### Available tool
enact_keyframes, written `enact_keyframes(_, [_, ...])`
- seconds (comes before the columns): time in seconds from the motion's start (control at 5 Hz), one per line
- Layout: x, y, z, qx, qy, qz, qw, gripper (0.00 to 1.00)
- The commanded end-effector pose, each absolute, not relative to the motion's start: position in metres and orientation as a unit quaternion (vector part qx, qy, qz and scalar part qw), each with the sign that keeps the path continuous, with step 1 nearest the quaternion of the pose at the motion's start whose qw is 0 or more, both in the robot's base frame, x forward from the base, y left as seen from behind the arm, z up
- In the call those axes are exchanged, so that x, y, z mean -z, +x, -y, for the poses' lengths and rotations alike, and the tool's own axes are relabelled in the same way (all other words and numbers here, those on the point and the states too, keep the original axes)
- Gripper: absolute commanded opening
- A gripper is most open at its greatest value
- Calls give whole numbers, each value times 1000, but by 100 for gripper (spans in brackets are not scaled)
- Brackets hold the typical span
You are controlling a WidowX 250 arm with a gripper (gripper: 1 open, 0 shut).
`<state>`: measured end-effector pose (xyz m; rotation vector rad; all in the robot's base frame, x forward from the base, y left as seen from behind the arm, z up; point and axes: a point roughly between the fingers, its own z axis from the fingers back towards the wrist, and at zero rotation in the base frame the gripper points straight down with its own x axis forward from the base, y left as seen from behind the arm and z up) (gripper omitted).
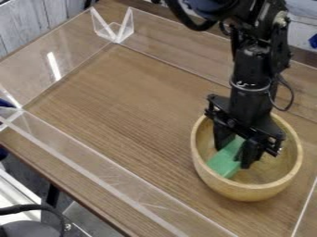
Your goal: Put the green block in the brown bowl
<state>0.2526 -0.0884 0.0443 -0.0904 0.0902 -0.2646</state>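
Green block (225, 161) lies beneath the hand (249, 151); open or gripping, I cannot tell.

upper part of the green block (227, 160) hidden behind the black gripper (247, 141), fingertips too dark and small to tell apart, far wall of the brown bowl (246, 192) partly covered, top of the arm (257, 42) cut off by the upper edge, blue thing (313, 42) at the right edge cropped
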Motion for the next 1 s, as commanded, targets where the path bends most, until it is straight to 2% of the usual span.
enact_keyframes(0.0, [-69, 267, 92, 138, -49, 3, 989, 0])
enact_keyframes(0.4, [-73, 269, 90, 138, -48, 8, 989, 0])
enact_keyframes(0.6, [-79, 269, 89, 135, -50, 11, 989, 100])
enact_keyframes(0.8, [-97, 269, 87, 131, -50, 28, 990, 100])
